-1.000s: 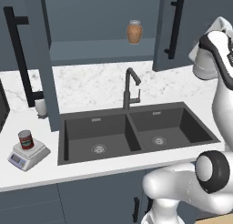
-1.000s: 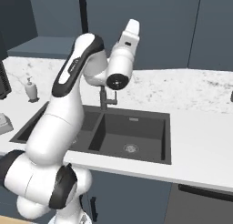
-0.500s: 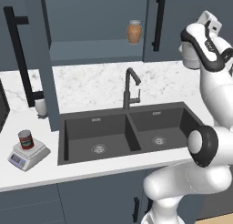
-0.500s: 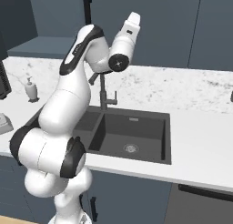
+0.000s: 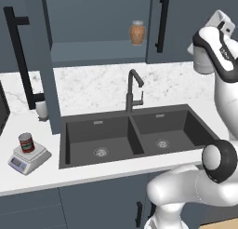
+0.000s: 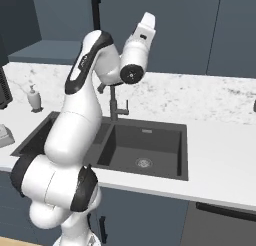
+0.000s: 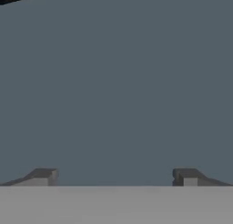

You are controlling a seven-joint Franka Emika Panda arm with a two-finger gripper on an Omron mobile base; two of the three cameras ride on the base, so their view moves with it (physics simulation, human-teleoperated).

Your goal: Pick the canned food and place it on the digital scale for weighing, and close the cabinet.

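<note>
Red-labelled canned food (image 5: 26, 142) sits on my white-grey digital scale (image 5: 29, 158); gripper (image 7: 116, 176) fingers spread apart facing slate-blue cabinet door (image 7: 116, 91).

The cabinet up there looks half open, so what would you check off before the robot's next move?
1. Canned food resting on the digital scale: ok.
2. Cabinet closed: not ok, left door swung out, right door shut.
3. Gripper free: ok, fingers apart, nothing between.
4. Gripper facing a door panel: ok, in the hand view.
5. Tan jar inside the shelf edge: ok.
</note>
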